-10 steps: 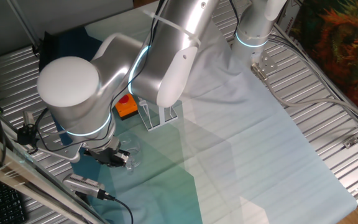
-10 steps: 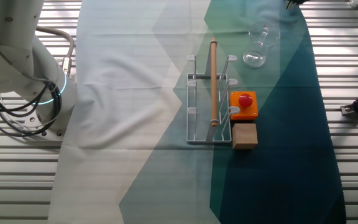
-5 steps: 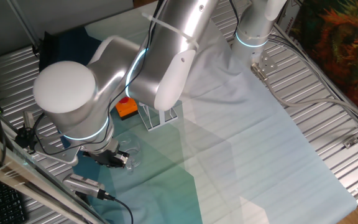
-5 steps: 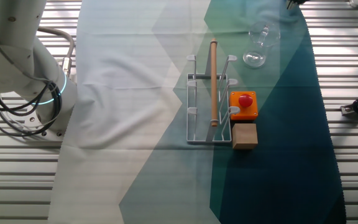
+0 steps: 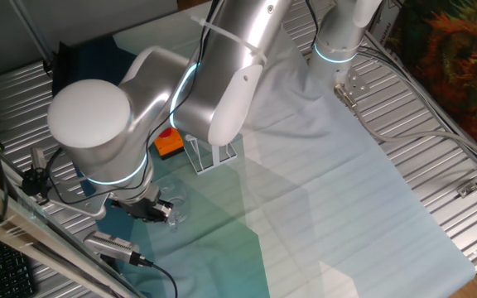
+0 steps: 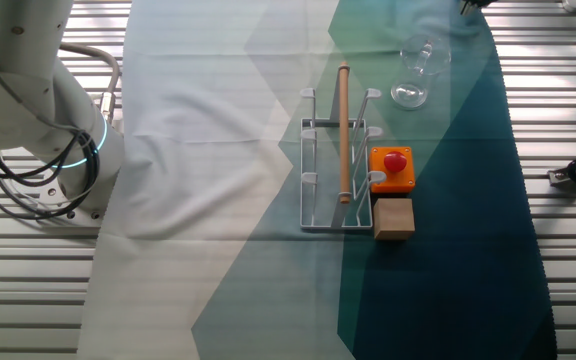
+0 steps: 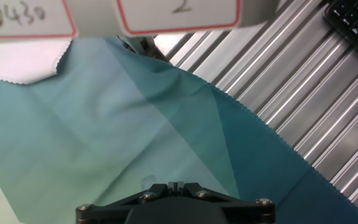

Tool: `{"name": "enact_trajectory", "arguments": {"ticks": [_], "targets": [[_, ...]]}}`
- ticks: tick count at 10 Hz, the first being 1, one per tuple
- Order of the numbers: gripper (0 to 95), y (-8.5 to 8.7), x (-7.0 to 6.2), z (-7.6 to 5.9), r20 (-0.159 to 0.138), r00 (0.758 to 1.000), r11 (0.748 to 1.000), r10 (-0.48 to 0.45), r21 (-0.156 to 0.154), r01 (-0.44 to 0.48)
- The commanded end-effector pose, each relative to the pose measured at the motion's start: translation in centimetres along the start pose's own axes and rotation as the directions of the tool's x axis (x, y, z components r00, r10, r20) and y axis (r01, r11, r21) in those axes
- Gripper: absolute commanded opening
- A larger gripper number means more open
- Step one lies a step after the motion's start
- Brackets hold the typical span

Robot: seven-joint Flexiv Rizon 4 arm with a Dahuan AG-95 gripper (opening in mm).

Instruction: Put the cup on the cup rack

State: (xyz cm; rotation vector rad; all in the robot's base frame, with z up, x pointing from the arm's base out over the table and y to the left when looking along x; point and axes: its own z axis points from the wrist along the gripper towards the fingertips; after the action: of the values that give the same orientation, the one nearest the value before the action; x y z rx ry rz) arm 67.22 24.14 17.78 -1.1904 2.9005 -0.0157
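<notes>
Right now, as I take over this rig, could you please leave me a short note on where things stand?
Gripper: low over the cloth beside the cup; it is shut, and the hand view shows the fingers only at its bottom edge.
The cup: upright on the teal cloth, beyond the far end of the cup rack, not lifted.
The cup rack: at mid-table, with a wooden rod along its top and no cup on it. An orange box with a red button and a wooden block sit beside it.
Done: approach only.
Left: grasp the cup, carry it over, hang it on a peg.
</notes>
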Motion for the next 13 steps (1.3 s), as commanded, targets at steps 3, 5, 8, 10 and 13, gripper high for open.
{"name": "enact_trajectory", "arguments": {"ticks": [3,5,8,10,13], "targets": [[0.0,-0.04,0.00,0.02,-0.021,0.999,0.999,-0.039,-0.004,0.039],[0.0,-0.04,0.00,0.02,-0.022,0.999,0.999,-0.044,-0.002,0.044],[0.0,-0.04,0.00,0.02,-0.029,0.998,0.999,-0.049,0.001,0.049],[0.0,-0.04,0.00,0.02,-0.045,0.998,0.999,-0.046,0.011,0.047],[0.0,-0.04,0.00,0.02,-0.065,0.996,0.998,-0.065,0.009,0.065]]}}
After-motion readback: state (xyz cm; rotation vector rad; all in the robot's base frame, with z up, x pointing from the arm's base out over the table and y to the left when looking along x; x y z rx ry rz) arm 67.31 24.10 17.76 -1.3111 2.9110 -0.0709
